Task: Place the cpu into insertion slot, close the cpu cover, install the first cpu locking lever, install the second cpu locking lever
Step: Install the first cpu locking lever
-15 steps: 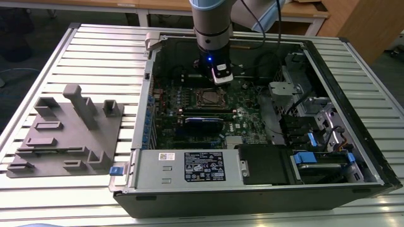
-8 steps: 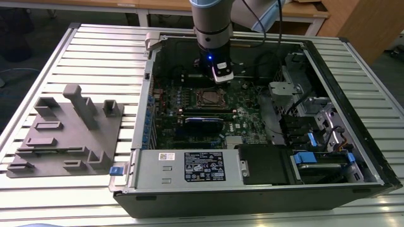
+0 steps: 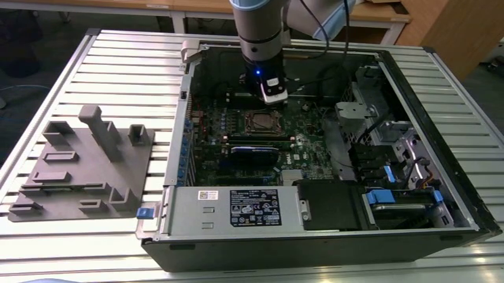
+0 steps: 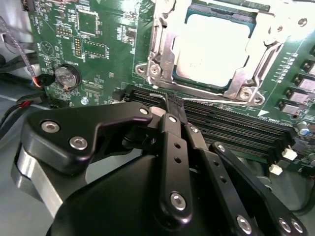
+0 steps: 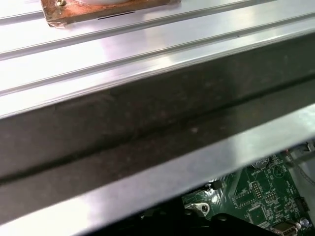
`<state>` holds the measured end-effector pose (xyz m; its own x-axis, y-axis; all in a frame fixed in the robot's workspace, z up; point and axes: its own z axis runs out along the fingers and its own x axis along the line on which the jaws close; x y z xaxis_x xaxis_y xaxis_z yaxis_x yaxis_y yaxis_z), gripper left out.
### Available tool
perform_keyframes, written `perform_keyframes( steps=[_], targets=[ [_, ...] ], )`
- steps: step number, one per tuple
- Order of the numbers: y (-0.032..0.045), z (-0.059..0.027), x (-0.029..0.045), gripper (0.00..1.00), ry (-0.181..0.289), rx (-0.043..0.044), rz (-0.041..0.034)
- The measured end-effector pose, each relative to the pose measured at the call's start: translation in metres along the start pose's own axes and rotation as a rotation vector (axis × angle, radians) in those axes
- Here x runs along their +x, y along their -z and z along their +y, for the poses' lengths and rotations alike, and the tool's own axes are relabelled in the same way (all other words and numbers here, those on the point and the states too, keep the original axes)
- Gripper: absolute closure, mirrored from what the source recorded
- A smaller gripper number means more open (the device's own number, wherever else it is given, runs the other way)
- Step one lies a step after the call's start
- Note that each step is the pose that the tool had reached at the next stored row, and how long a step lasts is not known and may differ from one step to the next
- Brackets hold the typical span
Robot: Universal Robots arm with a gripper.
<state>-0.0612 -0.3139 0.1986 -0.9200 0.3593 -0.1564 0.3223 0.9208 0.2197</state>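
Cpu (image 4: 214, 46) lies flat in the slot (image 4: 147, 69), its pale metal top facing up, just past the tips of the jaws and apart from them. Its cover (image 4: 165, 42) is down over it, the silver frame lying around the chip's edges and the top showing through the cut-out. A thin metal lever (image 4: 221, 102) runs along the slot's edge nearest the jaws, between the slot and the jaw tips; whether it is hooked in place I cannot tell. The jaws are drawn together with nothing between them. Their tips hang over the long black memory slots (image 4: 236, 128), which lie beside the slot on the green board (image 4: 98, 29). A round coin cell (image 4: 66, 76) sits on the board off to one side of the jaws, well apart from the slot.

In the exterior view the arm (image 3: 260, 35) reaches down into the open case (image 3: 441, 194), with the jaws low over the board and the slot just beside them. The case lies on a slatted metal surface (image 3: 118, 65), and a grey fixture (image 3: 79, 165) rests on that surface outside the case, well away from the jaws. In the first wrist view a dark band of the case wall (image 5: 147, 123) crosses in front of the board
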Motion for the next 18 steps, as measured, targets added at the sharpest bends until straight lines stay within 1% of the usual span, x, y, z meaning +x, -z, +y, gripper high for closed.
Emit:
perform_keyframes(
  steps=[3,9,11,18],
  targets=[
    [-0.0008,0.0000,0.0009,0.89,-0.001,0.0001,-0.0013],
    [-0.0026,0.0045,0.0029,0.89,-0.002,-0.0003,-0.0027],
    [-0.0028,0.0047,0.0029,0.89,-0.002,-0.0010,-0.0027],
    [-0.0028,0.0048,0.0024,0.89,-0.002,0.0006,-0.0031]
  ],
)
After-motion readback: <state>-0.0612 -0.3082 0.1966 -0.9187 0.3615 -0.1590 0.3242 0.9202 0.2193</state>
